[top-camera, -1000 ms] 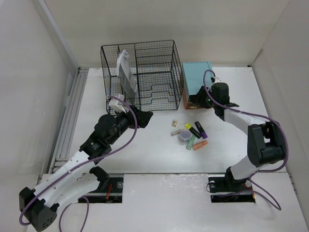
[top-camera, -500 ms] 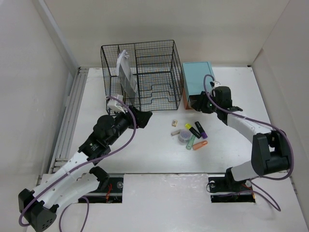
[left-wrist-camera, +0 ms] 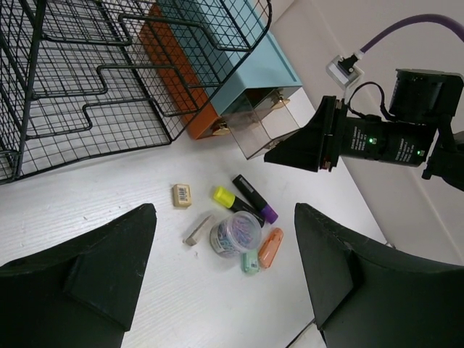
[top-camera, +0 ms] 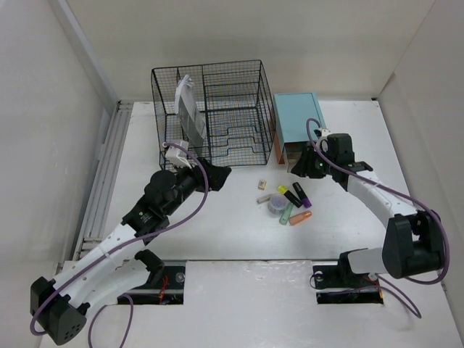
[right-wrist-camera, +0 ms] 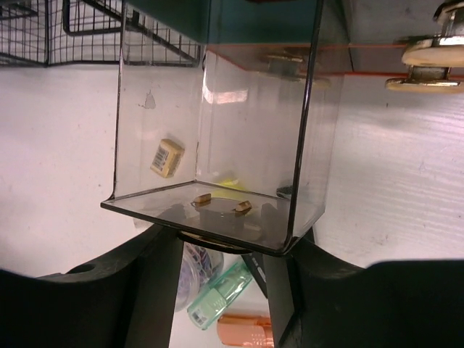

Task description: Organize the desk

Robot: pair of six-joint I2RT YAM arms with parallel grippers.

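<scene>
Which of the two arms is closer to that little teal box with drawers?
The right. The right gripper is at the front of the teal box, shut on its pulled-out clear drawer. The left gripper hangs open across the desk, beside the wire-mesh organizer.

The white desk [top-camera: 232, 243] bears a mesh organizer [top-camera: 210, 109], teal drawer box [top-camera: 293, 119], eraser [top-camera: 264, 184] and markers [top-camera: 293, 196].

Left gripper [left-wrist-camera: 225, 217] gapes wide, arm outstretched; right gripper [right-wrist-camera: 225, 246] clamps the clear drawer [right-wrist-camera: 217, 109].
</scene>
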